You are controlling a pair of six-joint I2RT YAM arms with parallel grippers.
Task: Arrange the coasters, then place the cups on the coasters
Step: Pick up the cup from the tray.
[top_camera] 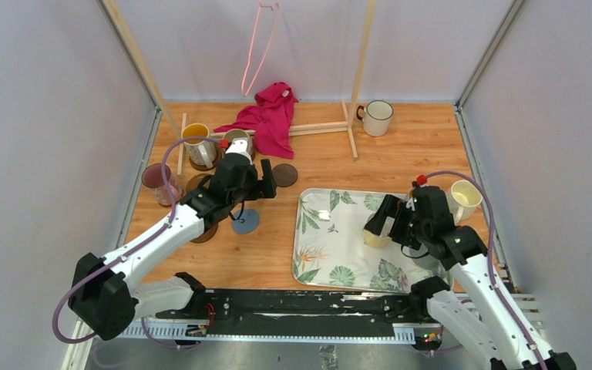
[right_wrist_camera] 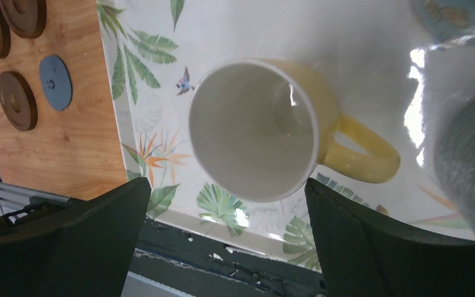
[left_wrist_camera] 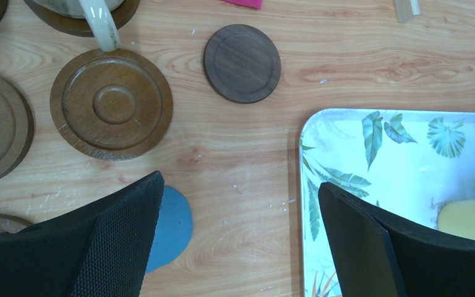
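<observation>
My left gripper [top_camera: 266,187] [left_wrist_camera: 240,187] hangs open over bare wood, between a grey-blue coaster [left_wrist_camera: 173,226] [top_camera: 245,222] and the leaf tray [left_wrist_camera: 408,167]. Beyond it lie a dark flat coaster [left_wrist_camera: 242,63] [top_camera: 284,171] and a ringed brown coaster [left_wrist_camera: 111,104]. My right gripper [top_camera: 389,220] [right_wrist_camera: 227,185] is open above a yellow cup [right_wrist_camera: 253,127] [top_camera: 376,237] standing on the tray [top_camera: 331,247], with nothing held. A grey cup [right_wrist_camera: 470,167] stands beside it. An orange-yellow cup [top_camera: 198,142] and a beige cup [top_camera: 237,140] sit on coasters at the back left.
A maroon-pink cup [top_camera: 158,183] stands at the far left, a white dark-rimmed cup [top_camera: 376,117] at the back right and a cream cup [top_camera: 465,199] right of the tray. A red cloth [top_camera: 270,116] lies over a wooden frame [top_camera: 351,127] at the back.
</observation>
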